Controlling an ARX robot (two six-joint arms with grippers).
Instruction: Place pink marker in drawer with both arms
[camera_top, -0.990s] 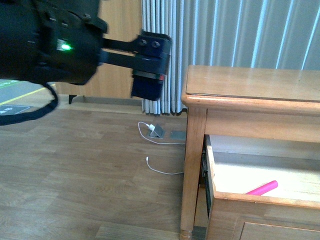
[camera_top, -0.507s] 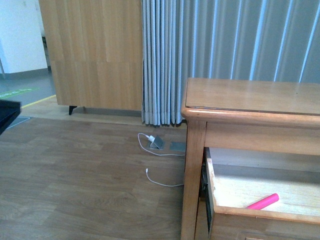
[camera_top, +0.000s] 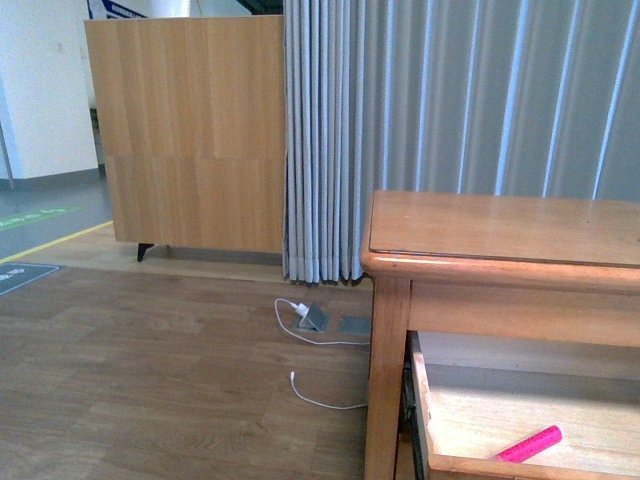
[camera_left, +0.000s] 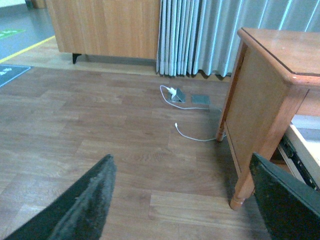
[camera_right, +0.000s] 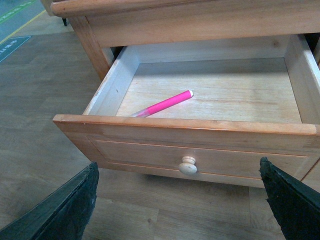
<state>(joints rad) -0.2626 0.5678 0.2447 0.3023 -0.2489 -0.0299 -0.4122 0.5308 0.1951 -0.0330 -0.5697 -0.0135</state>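
The pink marker (camera_right: 163, 104) lies flat on the bottom of the pulled-out drawer (camera_right: 185, 131), slanting toward its near left corner. The front view catches the pink marker (camera_top: 530, 444) and a corner of the drawer (camera_top: 422, 400) at the lower right. My right gripper (camera_right: 179, 202) hangs open in front of the drawer's front panel, below its round pale knob (camera_right: 188, 165), holding nothing. Off to the side of the dresser, my left gripper (camera_left: 182, 200) is open and empty over bare floor. Neither arm appears in the front view.
The dresser (camera_top: 500, 240) stands at the right, its leg (camera_left: 243, 185) close to my left gripper's fingers. A white cable (camera_top: 318, 395) and a floor socket (camera_top: 313, 317) lie on the wood floor. Grey curtains (camera_top: 450, 120) and a wooden cabinet (camera_top: 190, 140) stand behind.
The black arm that filled the upper left of the front view a second ago has left that view. The front camera's view has shifted, so the dresser sits lower in frame.
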